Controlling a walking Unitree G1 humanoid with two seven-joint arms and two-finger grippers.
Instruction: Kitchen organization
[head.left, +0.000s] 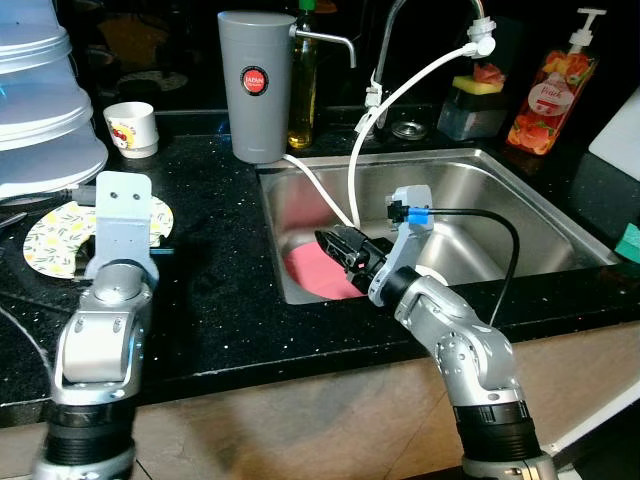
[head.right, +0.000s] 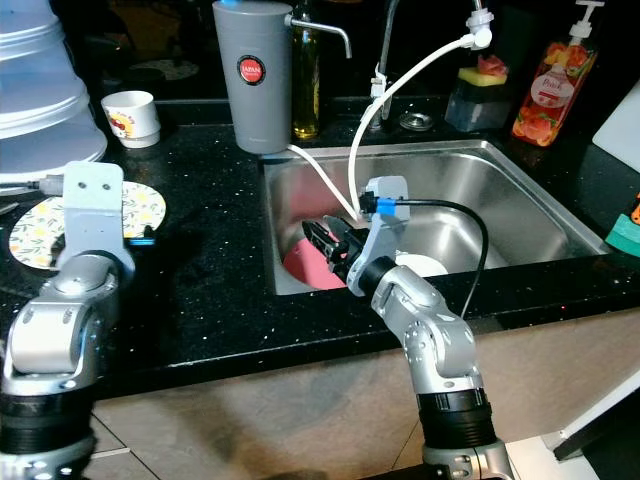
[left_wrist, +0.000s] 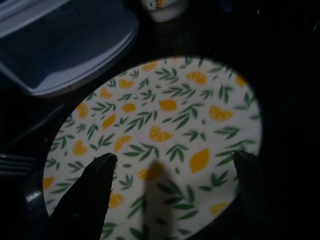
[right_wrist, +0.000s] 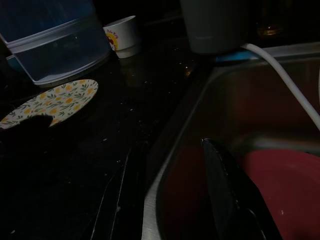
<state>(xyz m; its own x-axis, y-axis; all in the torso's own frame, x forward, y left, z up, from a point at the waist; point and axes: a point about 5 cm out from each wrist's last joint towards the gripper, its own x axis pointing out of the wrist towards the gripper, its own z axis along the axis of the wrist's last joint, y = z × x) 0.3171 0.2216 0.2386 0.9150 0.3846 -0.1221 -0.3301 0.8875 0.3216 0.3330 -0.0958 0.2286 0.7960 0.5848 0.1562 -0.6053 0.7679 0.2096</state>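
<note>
left end effector (left_wrist: 172, 165) hovers over the lemon plate (left_wrist: 160, 145) on the black table (head.left: 210, 290), its 2 fingers (left_wrist: 95, 180) spread wide apart with nothing between them. right end effector (head.left: 340, 248) reaches into the steel sink (head.left: 520, 200), just above a pink plate (head.left: 315, 272) lying at the sink's left end; whether its fingers are apart or together cannot be told, and no grip on anything is visible. a white hose (head.left: 400, 95) runs from the faucet (head.left: 385, 50) down into the sink beside it. behind the sink's left corner stands a grey canister (head.left: 255, 85) with a round red badge reading "japan". to its left sits a small white cup (head.left: 132, 128) with a red and yellow print, near a stack of pale blue tubs (head.left: 40, 100). a glass bottle (head.left: 304, 90) stands right of the canister. at the back right is a pump bottle (head.left: 552, 88) with a fruit label, the word "fruit" partly readable, and a sponge holder (head.left: 475, 100).
</note>
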